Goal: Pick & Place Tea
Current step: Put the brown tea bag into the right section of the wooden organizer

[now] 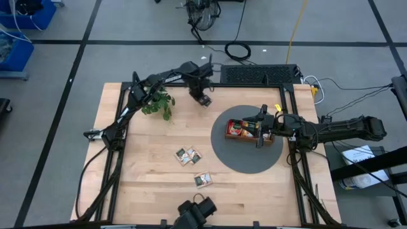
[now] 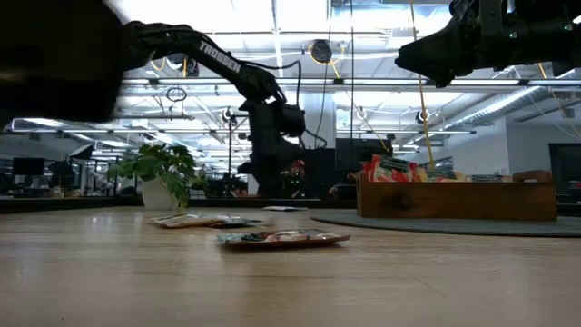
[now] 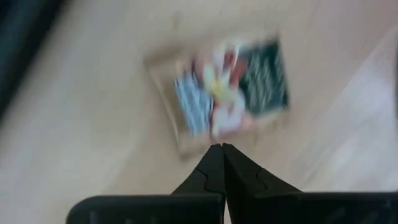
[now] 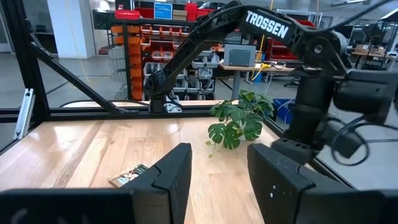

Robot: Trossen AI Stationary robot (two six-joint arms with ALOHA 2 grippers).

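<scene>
1. While the left tool [image 3: 221, 152] hangs over the far middle of the worktop [image 1: 146, 184], its tips are pressed together with no gap. A sachet [image 3: 230, 93] lies face-up just past them; I cannot tell whether they touch its edge.
2. Right tool [image 4: 214, 174]: part open and empty, poised above the tray [image 1: 249, 130].
3. Tea: several sachets stand packed in the tray. A loose pair [image 1: 187, 156] lies mid-worktop and a single one [image 1: 203, 180] nearer the front, well apart from the tray.
4. Step, as judged: picking is part done, and the left arm is lining up on the far sachet.
5. Next move, as judged: the left tool must open, come down square and pinch one edge. The packet is flat on the wood and offers little to grip, so a shallow scrape could merely push it.
6. Materials: the sachets are thin, square, glossy printed paper, red, white and dark green. The tray is brown wood with straight walls and sits on a round grey mat [image 1: 245, 162]. The worktop is pale, smooth wood planking. A leafy plant [image 1: 159, 103] stands beside the left arm.
</scene>
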